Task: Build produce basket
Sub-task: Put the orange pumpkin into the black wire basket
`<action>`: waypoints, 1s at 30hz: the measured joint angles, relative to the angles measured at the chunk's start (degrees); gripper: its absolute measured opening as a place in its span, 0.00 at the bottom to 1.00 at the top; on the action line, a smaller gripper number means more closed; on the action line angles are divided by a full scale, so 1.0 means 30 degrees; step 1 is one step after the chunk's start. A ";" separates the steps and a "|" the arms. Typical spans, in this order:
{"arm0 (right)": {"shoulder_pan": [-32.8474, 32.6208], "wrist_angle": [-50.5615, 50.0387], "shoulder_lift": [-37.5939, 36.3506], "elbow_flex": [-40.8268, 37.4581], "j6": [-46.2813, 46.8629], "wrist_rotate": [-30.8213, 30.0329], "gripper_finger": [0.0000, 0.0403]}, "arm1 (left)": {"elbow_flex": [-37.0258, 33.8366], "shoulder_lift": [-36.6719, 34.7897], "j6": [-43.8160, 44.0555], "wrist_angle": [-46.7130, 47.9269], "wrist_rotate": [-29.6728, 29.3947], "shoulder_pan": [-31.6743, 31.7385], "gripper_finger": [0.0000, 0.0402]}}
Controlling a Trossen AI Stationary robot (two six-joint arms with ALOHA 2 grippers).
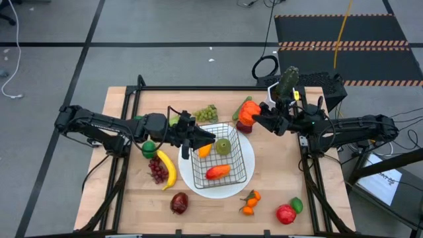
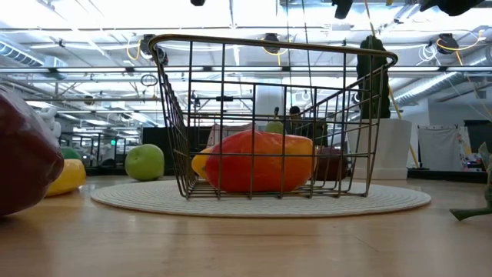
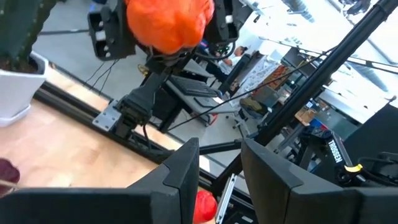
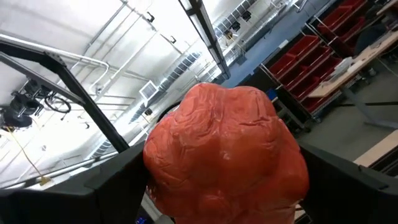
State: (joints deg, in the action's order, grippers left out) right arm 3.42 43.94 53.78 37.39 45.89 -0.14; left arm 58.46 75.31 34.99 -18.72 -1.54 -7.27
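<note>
left arm: reaches in from the table's left, stretched toward centre | left gripper (image 1: pixel 206 137): fingers (image 3: pixel 180 171) slightly apart, nothing between them | right arm: reaches in from the right, wrist raised | right gripper (image 1: pixel 254 118): 2 fingers clamped on orange pepper (image 4: pixel 227 152)

One wire basket (image 1: pixel 225 158) on one white plate (image 1: pixel 218 190). One banana (image 1: pixel 168 168), two grape bunches (image 1: pixel 205 114), one orange pepper (image 1: pixel 218 172). One potted cactus (image 1: pixel 286 84), two tangerines (image 1: pixel 250 202), one tomato (image 1: pixel 285 213).
</note>
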 joint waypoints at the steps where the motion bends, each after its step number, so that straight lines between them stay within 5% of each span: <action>1: 0.0000 0.0000 0.0000 0.0000 0.0000 0.0000 0.88 | 0.0000 0.0000 -0.0131 -0.0156 0.0000 0.0000 0.30; 16: -0.0007 -0.0108 0.0000 0.0000 0.0855 -0.0014 0.88 | 0.0000 -0.2080 -0.1500 0.1534 0.0007 -0.0396 0.30; 30: -0.0011 -0.3862 0.0014 0.0007 0.7853 -0.1009 0.88 | 0.0000 -0.4461 -0.2282 0.6041 -0.0015 -0.0393 0.30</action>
State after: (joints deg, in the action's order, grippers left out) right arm 3.39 32.36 53.82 37.41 69.45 -3.17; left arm 58.46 61.92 28.14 -0.60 -1.58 -8.45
